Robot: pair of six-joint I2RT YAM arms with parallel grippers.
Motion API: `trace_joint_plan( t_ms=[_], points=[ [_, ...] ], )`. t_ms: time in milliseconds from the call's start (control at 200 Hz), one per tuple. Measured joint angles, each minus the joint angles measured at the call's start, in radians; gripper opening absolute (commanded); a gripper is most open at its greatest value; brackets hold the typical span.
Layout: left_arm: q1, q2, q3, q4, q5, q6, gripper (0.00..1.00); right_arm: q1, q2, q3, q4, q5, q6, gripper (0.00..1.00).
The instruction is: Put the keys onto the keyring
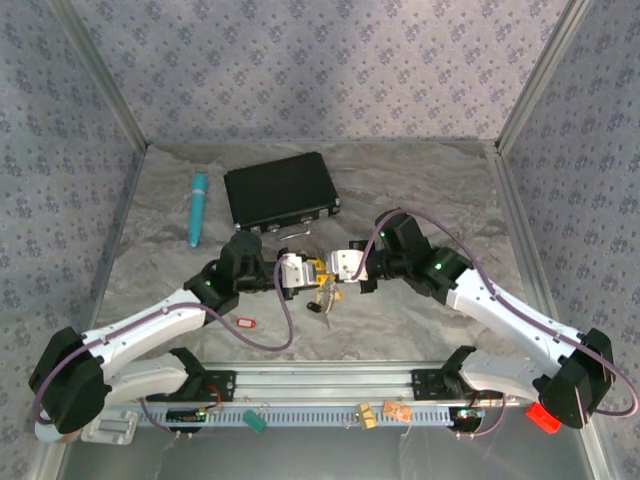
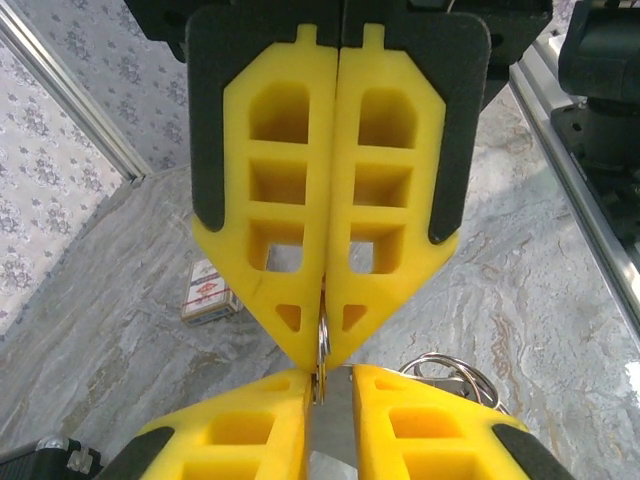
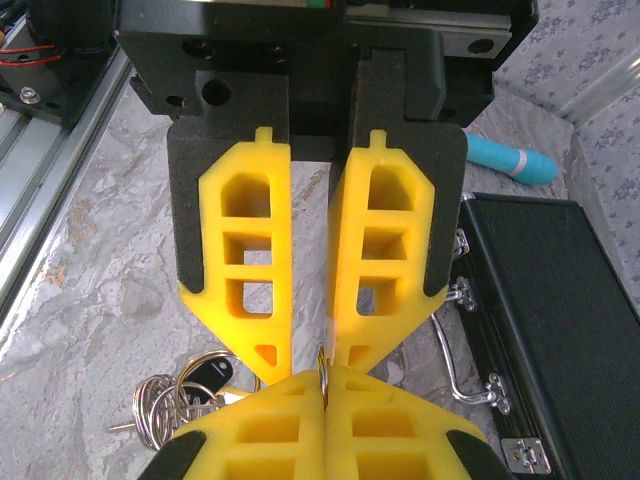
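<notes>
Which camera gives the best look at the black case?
Top external: the black case is seen whole from above, lid shut. The right wrist view catches one end with its latches and wire handle. The left wrist view has a dark corner at bottom left, probably the same case.

matt plastic, bright metal
the fingers are moulded in matt yellow plastic; the keyring is formed of polished metal.
</notes>
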Motion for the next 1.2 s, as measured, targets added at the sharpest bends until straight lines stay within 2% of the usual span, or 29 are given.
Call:
trace_joint_plan(
  t_ms=[205, 330, 415, 505, 710, 1199],
  points=[
    [-0.007, 0.0, 0.0, -0.011, -0.032, 0.023, 0.0, 0.008, 0.0, -0.01, 0.005, 0.016, 0.0, 0.0],
    [-0.014, 0.0, 0.0, -0.011, -0.05, 0.032, 0.0, 0.008, 0.0, -0.01, 0.005, 0.022, 0.0, 0.0],
    [-0.018, -0.001, 0.0, -0.011, -0.06, 0.039, 0.0, 0.009, -0.001, -0.011, 0.005, 0.027, 0.008, 0.23],
    [-0.024, -0.001, -0.001, -0.014, -0.061, 0.046, 0.0, 0.006, -0.015, -0.028, 0.02, 0.029, 0.011, 0.3],
    [-0.034, -0.003, -0.013, -0.026, -0.063, 0.06, 0.0, -0.048, -0.1, -0.105, 0.045, 0.023, 0.058, 0.29],
    [-0.047, -0.008, -0.015, -0.048, -0.081, 0.079, 0.0, -0.027, -0.087, -0.122, 0.066, 0.011, 0.106, 0.23]
  ],
)
